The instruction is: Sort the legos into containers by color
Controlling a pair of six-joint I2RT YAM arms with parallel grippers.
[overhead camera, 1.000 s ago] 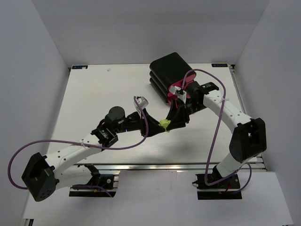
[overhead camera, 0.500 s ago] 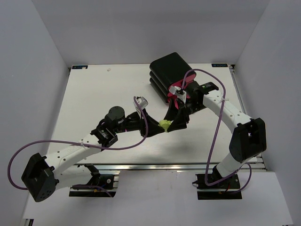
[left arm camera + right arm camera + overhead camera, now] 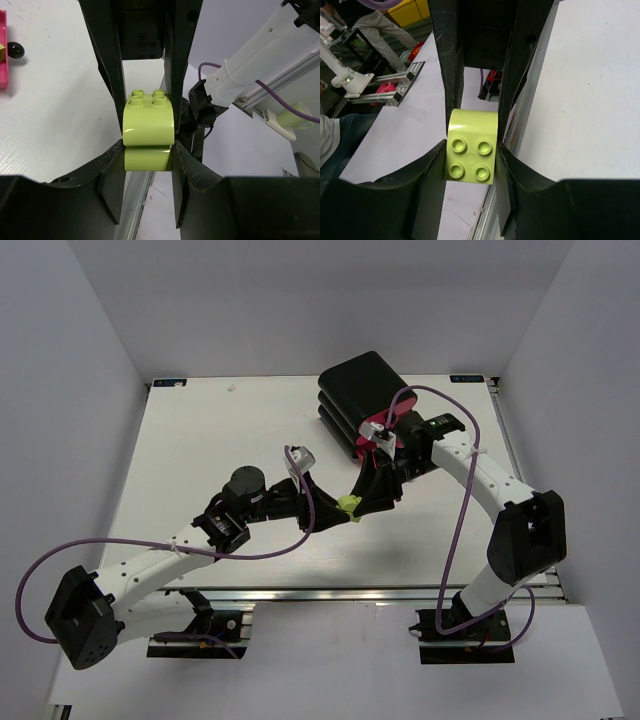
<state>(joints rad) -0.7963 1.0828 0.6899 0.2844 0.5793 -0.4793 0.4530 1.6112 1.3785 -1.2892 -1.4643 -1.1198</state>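
Note:
One yellow-green lego (image 3: 349, 504), rounded, with four studs and a seam across it, hangs above the table's middle, gripped from both sides. My left gripper (image 3: 344, 507) is shut on its lower part (image 3: 148, 156). From the opposite side my right gripper (image 3: 356, 501) is shut on the studded part (image 3: 471, 159). The right arm's fingers (image 3: 175, 75) show beyond the lego in the left wrist view. The containers are a black cabinet (image 3: 362, 385) at the back right with a pink drawer (image 3: 377, 430) pulled out. That drawer's edge (image 3: 2, 50) and dark knob (image 3: 14, 49) show at far left.
Purple cables (image 3: 455, 490) loop from both arms, one passing over the drawer. The table's near edge is a metal rail (image 3: 350, 592). White walls enclose the table on three sides. The right arm's white link (image 3: 260, 55) is well to the right of the lego.
Half a second ago the right gripper's fingers stood just as wide around the lego; now they still press on it. The left arm and the lego have hardly moved.

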